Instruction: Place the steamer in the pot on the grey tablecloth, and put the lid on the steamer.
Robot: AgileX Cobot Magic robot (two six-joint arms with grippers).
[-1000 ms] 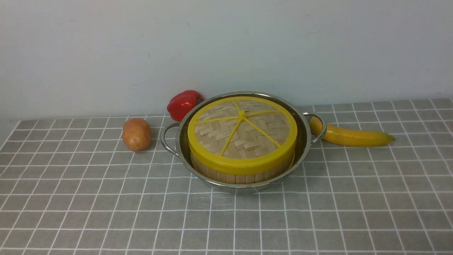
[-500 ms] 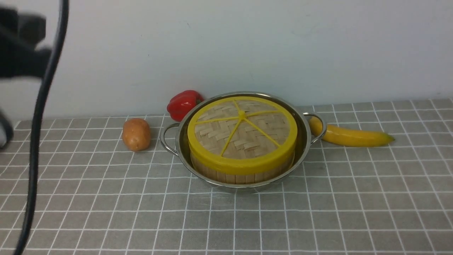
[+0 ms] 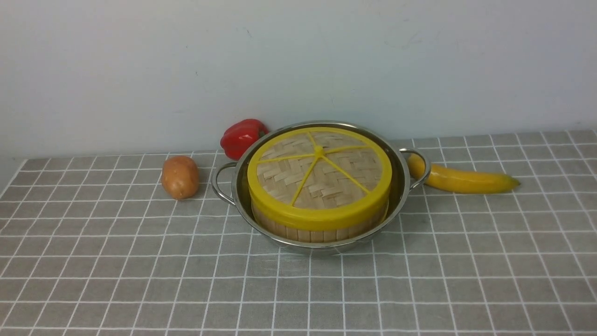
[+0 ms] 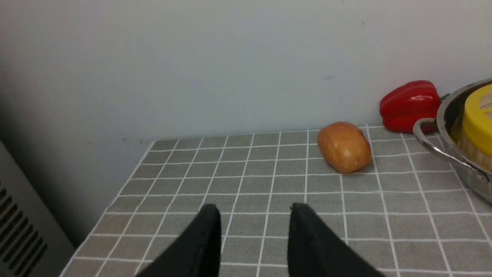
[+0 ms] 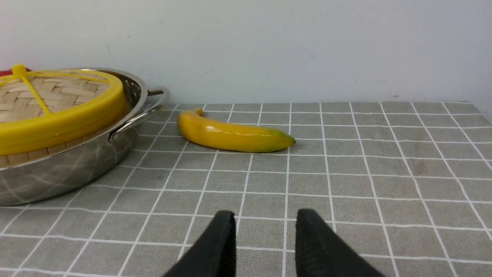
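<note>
Steamer [image 3: 322,231] placement is read outward from my jaws. My left gripper [image 4: 254,211] has its two black fingers [image 4: 209,231] apart with bare cloth showing between them; nothing is held. My right gripper [image 5: 264,215] likewise has its fingers [image 5: 226,231] apart over bare cloth, holding nothing. Neither gripper appears in the front view.

Both grippers are held well above the grey tablecloth [image 3: 140,280], well apart from the cookware. Beyond my left gripper, toward the far side, lies a brown potato [image 4: 344,152], and beyond it a red bell pepper [image 4: 410,105] next to the wall. Beyond my right gripper lies a yellow banana [image 5: 234,135], its stem end close to a pot handle.

In the front view, the pot [image 3: 401,186] stands on the tablecloth at the far centre, with one loop handle to the left and one to the right. The steamer sits inside the pot; only its slatted bamboo wall shows, along the near side below the yellow rim. The lid [image 3: 319,175] lies on top of the steamer, woven face up, yellow spokes meeting at the centre hub. It appears level.

The potato [image 3: 180,177] lies just left of the left handle, not touching it. The pepper [image 3: 242,136] is behind the pot on the far left. The banana [image 3: 461,179] lies to the right of the pot.
</note>
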